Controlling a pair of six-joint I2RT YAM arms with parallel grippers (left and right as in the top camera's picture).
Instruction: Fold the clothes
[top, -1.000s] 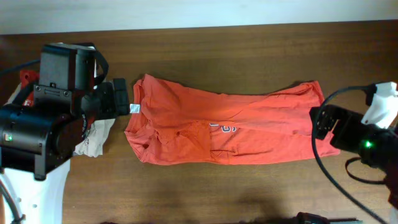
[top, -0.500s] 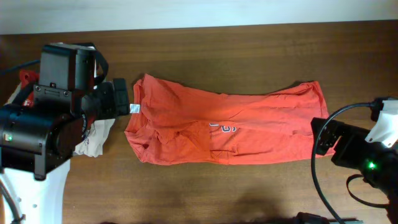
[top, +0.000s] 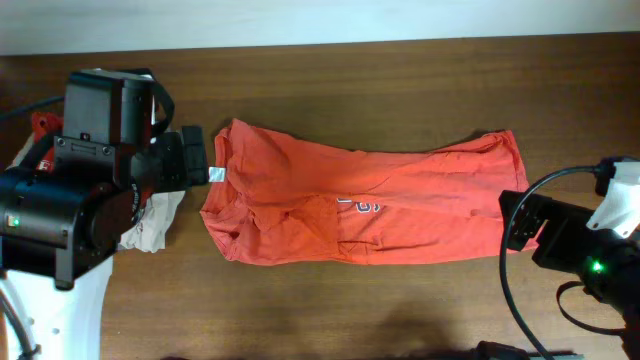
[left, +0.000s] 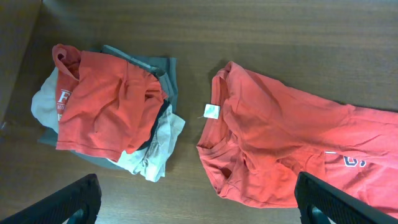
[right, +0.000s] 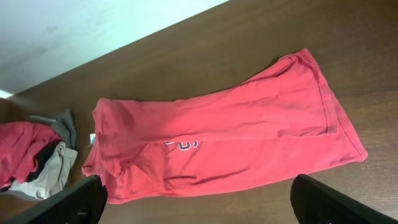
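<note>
Orange-red T-shirt (top: 420, 195) with a sliver of navy-and-white lettering (top: 365, 207) and a white neck label (top: 217, 175). Dark brown wood-grain table (top: 400, 80). Ahead-left of the black left gripper (left: 198, 208), a clothes pile (left: 112, 106): orange-red, grey-green, cream.

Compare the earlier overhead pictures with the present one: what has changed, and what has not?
The right hand drew back from the hem end of the orange T-shirt, toward the near edge of the table, open and empty. Nothing was gripped or released. The T-shirt, the left hand and the clothes pile stayed put.
</note>
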